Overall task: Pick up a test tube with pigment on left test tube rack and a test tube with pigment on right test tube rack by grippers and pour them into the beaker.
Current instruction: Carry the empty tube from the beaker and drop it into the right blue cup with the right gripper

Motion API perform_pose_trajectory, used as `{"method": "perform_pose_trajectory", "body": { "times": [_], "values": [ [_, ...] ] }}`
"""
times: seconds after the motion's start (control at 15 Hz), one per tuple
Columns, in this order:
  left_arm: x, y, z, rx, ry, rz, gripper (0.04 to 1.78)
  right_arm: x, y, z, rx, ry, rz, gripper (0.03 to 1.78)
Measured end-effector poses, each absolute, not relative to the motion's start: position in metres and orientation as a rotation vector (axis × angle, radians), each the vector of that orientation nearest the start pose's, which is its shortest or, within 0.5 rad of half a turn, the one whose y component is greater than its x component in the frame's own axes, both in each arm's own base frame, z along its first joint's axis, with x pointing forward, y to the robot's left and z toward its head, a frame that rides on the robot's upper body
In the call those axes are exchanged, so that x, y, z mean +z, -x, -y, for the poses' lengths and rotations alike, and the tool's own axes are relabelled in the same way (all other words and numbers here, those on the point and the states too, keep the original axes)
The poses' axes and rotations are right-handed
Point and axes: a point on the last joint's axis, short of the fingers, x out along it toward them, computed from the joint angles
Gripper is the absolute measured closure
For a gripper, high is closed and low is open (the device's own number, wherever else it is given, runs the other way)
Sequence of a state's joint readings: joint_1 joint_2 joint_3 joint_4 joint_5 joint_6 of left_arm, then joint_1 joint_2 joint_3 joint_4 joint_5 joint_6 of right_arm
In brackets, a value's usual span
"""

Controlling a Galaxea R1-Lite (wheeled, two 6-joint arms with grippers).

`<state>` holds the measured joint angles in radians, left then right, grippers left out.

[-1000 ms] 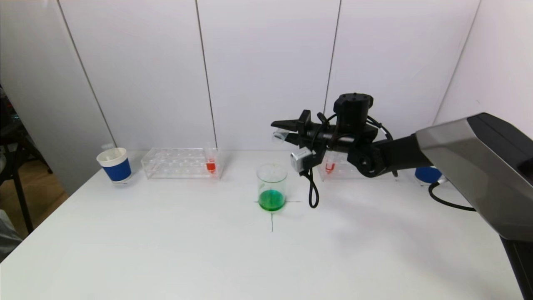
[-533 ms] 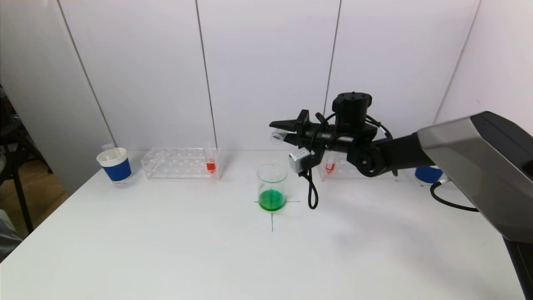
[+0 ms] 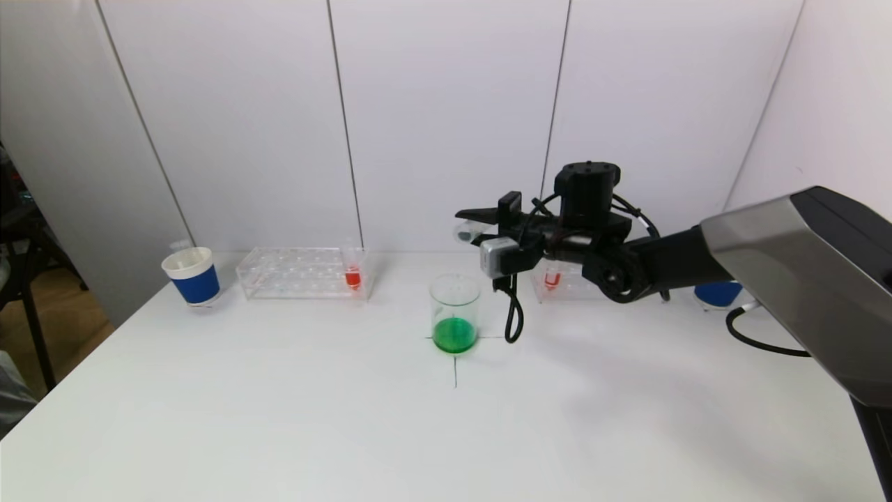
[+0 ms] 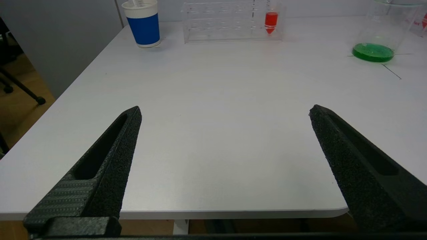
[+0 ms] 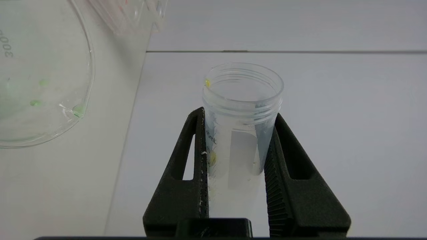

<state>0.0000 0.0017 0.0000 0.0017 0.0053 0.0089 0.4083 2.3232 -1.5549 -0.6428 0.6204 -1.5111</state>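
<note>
The white counter point(image 3: 279, 418) fills the lower frame. The beaker point(image 3: 454, 314) of green liquid stands at centre. Just above it, my right jaws point(image 5: 238, 133) clamp an emptied test tube point(image 5: 241, 116); my left jaws point(image 4: 225, 113) gape wide.

Your right gripper point(image 3: 468, 222) holds a clear test tube point(image 3: 465, 231) on its side above the beaker point(image 3: 455, 314).

The beaker, with green liquid at its bottom, stands on a cross mark on the white table point(image 3: 348, 418). Left of the beaker you see the left test tube rack point(image 3: 301, 272) with one red-filled tube point(image 3: 352, 273), and farther left a blue-and-white cup point(image 3: 191, 276). Right of the beaker, behind your arm, the right test tube rack point(image 3: 564, 282) holds another red tube point(image 3: 552, 279).
</note>
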Motion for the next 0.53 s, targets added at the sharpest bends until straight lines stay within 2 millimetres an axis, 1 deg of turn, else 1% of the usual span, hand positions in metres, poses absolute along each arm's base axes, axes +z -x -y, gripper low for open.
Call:
{"method": "perform_pose_trajectory", "body": {
  "times": [0.27,0.47,0.53],
  "values": [
    [0.075,0.023,0.000,0.006,-0.009,-0.003,0.06,0.154,-0.436,-0.199,0.835,1.078,0.439,1.28],
    [0.075,0.023,0.000,0.005,-0.009,-0.003,0.06,0.169,-0.441,-0.193,0.710,0.883,0.315,1.28],
    [0.075,0.023,0.000,0.005,-0.009,-0.003,0.06,0.177,-0.442,-0.192,0.662,0.813,0.284,1.28]
  ]
}}
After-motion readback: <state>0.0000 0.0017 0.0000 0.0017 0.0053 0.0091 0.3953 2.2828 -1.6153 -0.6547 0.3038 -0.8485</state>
